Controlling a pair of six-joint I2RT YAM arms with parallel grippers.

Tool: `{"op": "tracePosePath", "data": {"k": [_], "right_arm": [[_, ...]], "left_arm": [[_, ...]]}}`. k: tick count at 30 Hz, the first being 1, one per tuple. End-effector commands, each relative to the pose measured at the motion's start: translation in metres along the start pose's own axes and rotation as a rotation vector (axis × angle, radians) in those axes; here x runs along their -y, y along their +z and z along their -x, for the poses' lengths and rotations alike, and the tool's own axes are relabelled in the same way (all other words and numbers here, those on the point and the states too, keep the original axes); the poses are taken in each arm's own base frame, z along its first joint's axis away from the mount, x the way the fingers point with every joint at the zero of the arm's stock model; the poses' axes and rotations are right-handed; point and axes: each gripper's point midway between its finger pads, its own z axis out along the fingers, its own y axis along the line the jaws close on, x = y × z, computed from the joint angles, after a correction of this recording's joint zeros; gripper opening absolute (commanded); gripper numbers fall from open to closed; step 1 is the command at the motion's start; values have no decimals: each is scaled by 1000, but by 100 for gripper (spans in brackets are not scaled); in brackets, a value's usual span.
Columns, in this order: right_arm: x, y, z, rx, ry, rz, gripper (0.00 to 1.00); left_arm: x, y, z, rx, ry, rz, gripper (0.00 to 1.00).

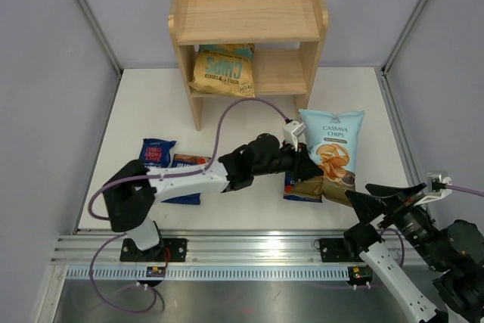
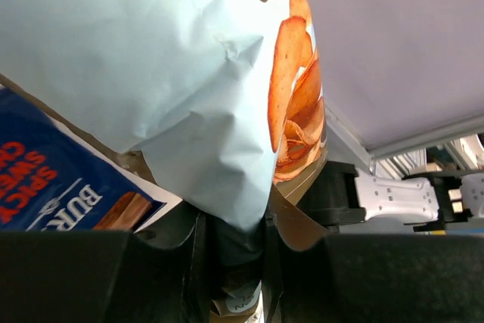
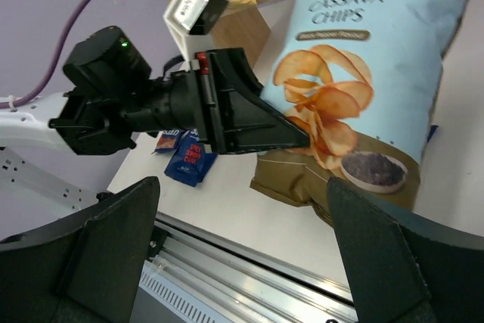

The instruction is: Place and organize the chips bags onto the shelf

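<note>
We see small blue bags [image 1: 157, 152] left of and beneath our left gripper [image 1: 306, 166], which clamps the cassava bag [image 1: 333, 145]. The right gripper [image 3: 240, 209] gapes beside it. Only the tan bag [image 1: 223, 69] occupies the shelf [image 1: 249, 17], so four are left.

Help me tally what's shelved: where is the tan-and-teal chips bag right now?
In the top view, the tan-and-teal chips bag sits on the lower tier of the shelf, toward its left side, close to the left side panel.
</note>
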Motion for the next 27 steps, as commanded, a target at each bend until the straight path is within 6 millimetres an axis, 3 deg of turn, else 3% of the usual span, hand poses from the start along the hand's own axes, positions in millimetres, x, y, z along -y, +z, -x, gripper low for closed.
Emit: {"op": "tracePosePath", "data": {"k": [1,6,8,14,15,18,22,24,25,27], "right_arm": [[-21,15,4,-2,-6,107,100],[-54,30,-9,-91,1,285,99],[-57,40,-13,-86,25,318,99],[-45,77,-37,-144,41,293,100],[-43,80,-39,-138,39,293,99],[-38,90,-42,-104,35,294,99],[-48,111,-57,-99,135,407,99],[-49,122,-75,-144,178,451,100],[-60,122,-63,-93,205,513,99],[-60,129,-73,-108,234,547,99]], "left_arm": [[13,-36,57,225,52,44,7],[4,-89,68,298,94,155,4],[-5,-105,69,313,95,218,4],[-24,-160,91,376,92,315,4],[-18,-172,97,406,94,301,4],[-19,-187,102,423,92,300,4],[0,-200,109,451,91,234,5],[10,-202,108,456,63,187,4],[18,-204,113,485,51,150,4],[22,-207,108,503,-10,102,5]]}}
